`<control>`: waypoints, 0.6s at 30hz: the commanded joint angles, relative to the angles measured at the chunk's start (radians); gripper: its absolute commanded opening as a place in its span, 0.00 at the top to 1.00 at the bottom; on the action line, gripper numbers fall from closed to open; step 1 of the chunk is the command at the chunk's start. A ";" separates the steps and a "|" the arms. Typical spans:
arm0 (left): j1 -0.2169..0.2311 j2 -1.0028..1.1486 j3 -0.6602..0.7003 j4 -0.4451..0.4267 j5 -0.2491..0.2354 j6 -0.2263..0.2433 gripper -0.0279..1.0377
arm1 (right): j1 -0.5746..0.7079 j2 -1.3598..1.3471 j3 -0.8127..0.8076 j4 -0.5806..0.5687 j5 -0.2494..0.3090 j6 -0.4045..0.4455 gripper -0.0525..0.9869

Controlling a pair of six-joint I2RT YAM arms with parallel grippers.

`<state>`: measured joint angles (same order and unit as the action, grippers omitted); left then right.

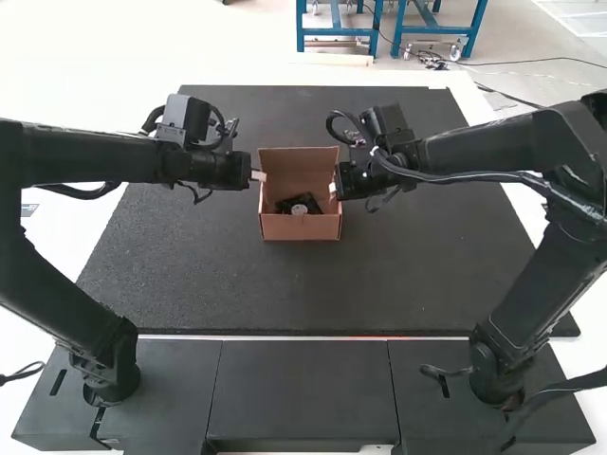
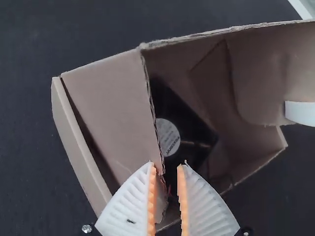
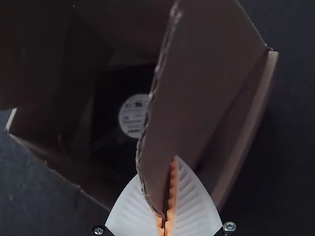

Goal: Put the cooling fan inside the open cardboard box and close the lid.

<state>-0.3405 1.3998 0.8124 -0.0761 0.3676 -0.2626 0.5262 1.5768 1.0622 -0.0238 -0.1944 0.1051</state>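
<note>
An open cardboard box (image 1: pixel 300 226) stands at the middle of the black mat, its back lid (image 1: pixel 299 161) upright. The black cooling fan (image 1: pixel 296 205) lies flat on the box floor, its round label facing up (image 2: pixel 169 139) (image 3: pixel 133 116). My left gripper (image 1: pixel 254 176) (image 2: pixel 166 194) is at the box's left side flap (image 2: pixel 113 118). The flap's edge runs between its fingers, lying against one pad, with a narrow gap to the other. My right gripper (image 1: pixel 335 186) (image 3: pixel 166 216) is shut on the right side flap (image 3: pixel 197 98), which stands upright.
The black rubber mat (image 1: pixel 190 265) spreads wide around the box, with bare room in front and to both sides. White floor borders the mat on the left (image 1: pixel 57 237). The arms' black bases (image 1: pixel 285 398) line the near edge.
</note>
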 commanded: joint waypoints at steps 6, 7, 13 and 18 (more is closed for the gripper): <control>-0.002 -0.039 -0.045 0.021 0.027 0.025 0.82 | 0.031 -0.046 -0.085 0.041 -0.034 0.005 0.90; -0.002 -0.039 -0.053 0.027 0.027 0.025 0.82 | 0.031 -0.046 -0.096 0.050 -0.034 0.005 0.89; -0.002 -0.039 -0.093 0.064 0.027 0.023 0.82 | 0.037 -0.046 -0.157 0.120 -0.030 0.007 0.84; -0.005 -0.039 -0.121 0.090 0.027 0.022 0.82 | 0.044 -0.046 -0.196 0.179 -0.027 0.010 0.82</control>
<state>-0.3405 1.3922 0.6998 -0.0029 0.3794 -0.2508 0.5488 1.5608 0.8871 0.1463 -0.1955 0.1055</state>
